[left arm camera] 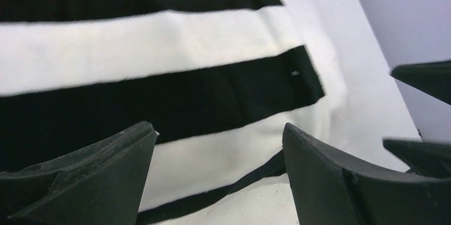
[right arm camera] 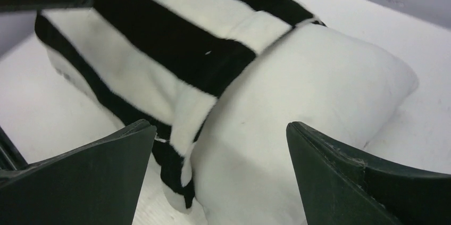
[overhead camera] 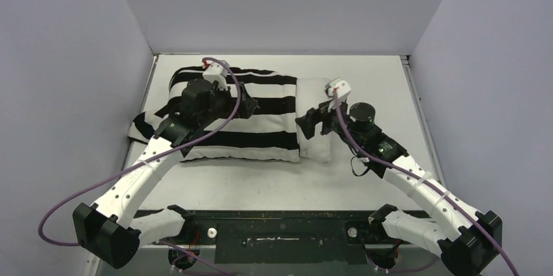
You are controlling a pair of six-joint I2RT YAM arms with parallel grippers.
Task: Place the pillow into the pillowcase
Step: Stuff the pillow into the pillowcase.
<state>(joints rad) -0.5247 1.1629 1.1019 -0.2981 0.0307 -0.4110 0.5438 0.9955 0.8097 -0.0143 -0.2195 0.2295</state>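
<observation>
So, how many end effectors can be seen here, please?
2. The left end effector is over the striped pillowcase; the right end effector is over the bare end of the pillow. Both are open. None seems hidden.

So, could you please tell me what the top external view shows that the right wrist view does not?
Only the top view shows both arms whole, the left gripper over the pillowcase, and the table around them. Only the right wrist view shows, close up, the pillowcase's open edge lying across the pillow, with the right gripper open and holding nothing. Both show the pillow mostly inside, its bare end sticking out.
</observation>
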